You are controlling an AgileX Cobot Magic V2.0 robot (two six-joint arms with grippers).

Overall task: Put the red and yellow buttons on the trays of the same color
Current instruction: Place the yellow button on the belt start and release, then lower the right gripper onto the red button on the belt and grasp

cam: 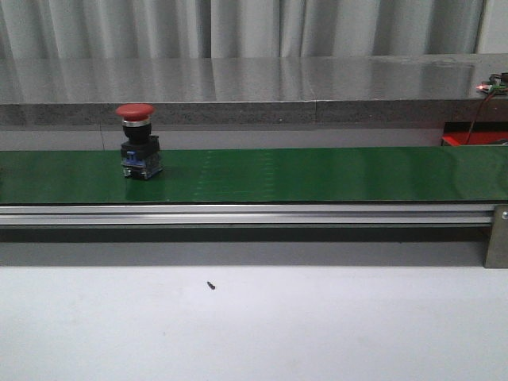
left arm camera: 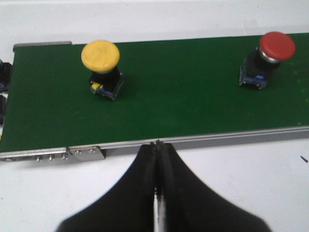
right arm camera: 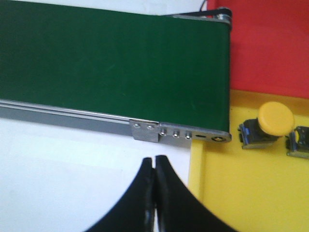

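Observation:
A red button point(cam: 136, 141) with a black base stands upright on the green conveyor belt point(cam: 317, 175), left of the middle. The left wrist view shows that red button point(left arm camera: 270, 58) and a yellow button point(left arm camera: 102, 67) further along the belt. My left gripper point(left arm camera: 157, 145) is shut and empty, over the white table just off the belt's rail. My right gripper point(right arm camera: 154, 159) is shut too, beside the yellow tray point(right arm camera: 241, 193). A yellow button point(right arm camera: 270, 124) lies in that tray. A red tray point(right arm camera: 270, 48) sits beyond it.
The belt's aluminium rail point(cam: 238, 213) runs across the table in front of the belt. A grey ledge point(cam: 254, 87) stands behind it. A small dark screw point(cam: 210, 285) lies on the white table. Another part point(right arm camera: 300, 141) lies in the yellow tray.

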